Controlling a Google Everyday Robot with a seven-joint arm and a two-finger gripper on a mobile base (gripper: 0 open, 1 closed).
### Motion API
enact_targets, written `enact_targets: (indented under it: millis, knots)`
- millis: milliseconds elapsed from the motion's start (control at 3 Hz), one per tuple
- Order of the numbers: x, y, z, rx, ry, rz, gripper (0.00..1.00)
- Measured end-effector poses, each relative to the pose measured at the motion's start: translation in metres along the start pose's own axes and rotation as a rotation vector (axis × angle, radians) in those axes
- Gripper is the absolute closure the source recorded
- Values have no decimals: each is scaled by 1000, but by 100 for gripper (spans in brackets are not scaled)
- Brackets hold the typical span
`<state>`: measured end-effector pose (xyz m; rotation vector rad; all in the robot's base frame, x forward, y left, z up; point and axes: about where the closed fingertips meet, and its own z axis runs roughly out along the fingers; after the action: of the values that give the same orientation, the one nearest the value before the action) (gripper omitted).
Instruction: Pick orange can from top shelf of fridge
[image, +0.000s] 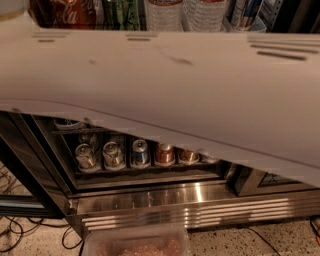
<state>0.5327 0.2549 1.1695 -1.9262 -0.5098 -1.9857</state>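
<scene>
1. The robot's white arm casing (160, 90) is spanning the full width of the camera view. It is sloping down toward the right and covering the middle part of the fridge (30, 165).
2. The tool is lying outside the view, so it cannot be told whether it is open, closed or gripping anything.
3. The orange can is not showing in the visible parts of the fridge, so its position cannot be told. The top shelf cannot be made out either.
4. Above the arm casing, a row of drinks is standing along the upper edge of the view. A Coca-Cola bottle (60, 12) is standing at the left with green bottles (120, 10) beside it. Clear ribbed water bottles (165, 12) are following, with blue-and-white containers (245, 12) at the right.
5. Below the arm casing, a lower wire rack (145, 169) is carrying a row of short cans seen from above. From the left, these are two silver cans (86, 156), a blue can (140, 152) and a copper-red can (164, 154).
6. The stainless steel base (150, 197) is reflecting light, with the vent slats (190, 216) running directly beneath it.
7. A translucent plastic tub (135, 245) with pinkish contents is sitting at the bottom edge, just in front of the base, on the speckled floor (250, 242).
8. Dark cables (15, 235) are lying on the floor at the lower left.
</scene>
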Motion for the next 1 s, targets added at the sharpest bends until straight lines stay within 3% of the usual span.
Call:
enact_targets:
  millis: [333, 667, 1000]
  knots:
    - [10, -2, -24, 47, 14, 59, 100]
    - [19, -4, -55, 93, 72, 98, 100]
    - [19, -1, -86, 119, 162, 81, 100]
